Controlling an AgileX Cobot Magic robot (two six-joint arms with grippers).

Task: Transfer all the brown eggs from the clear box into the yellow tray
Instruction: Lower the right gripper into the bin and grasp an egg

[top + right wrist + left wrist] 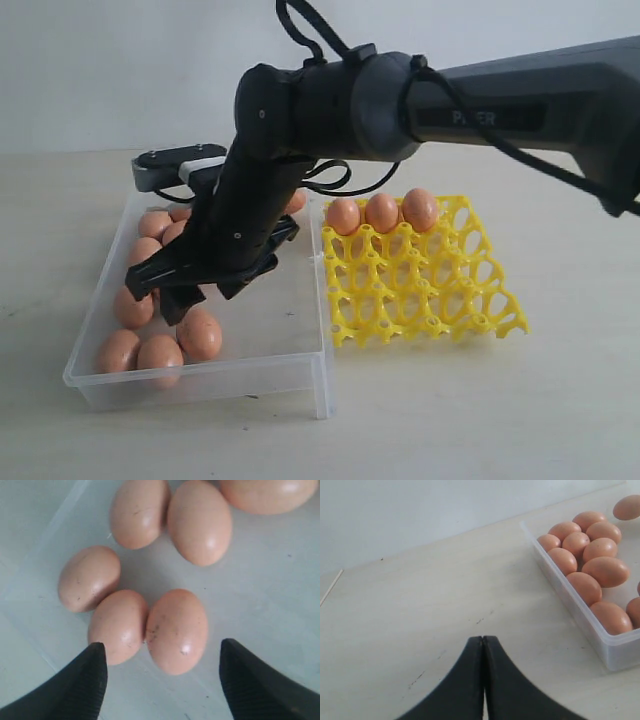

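Three smooth orange-brown eggs [382,212] sit side by side in the back row of a bright yellow plastic lattice egg tray [425,285]; its other cups are empty. Just beside it, a shallow clear plastic box [200,382] holds a dozen or so more eggs, so most of the task appears to be left. The right gripper [162,647] reaches across into the box, its claw spread wide and holding nothing, poised above two eggs that touch each other. The left gripper [483,641] hangs over the pale table [420,605] near the box, its claw pressed shut and empty.
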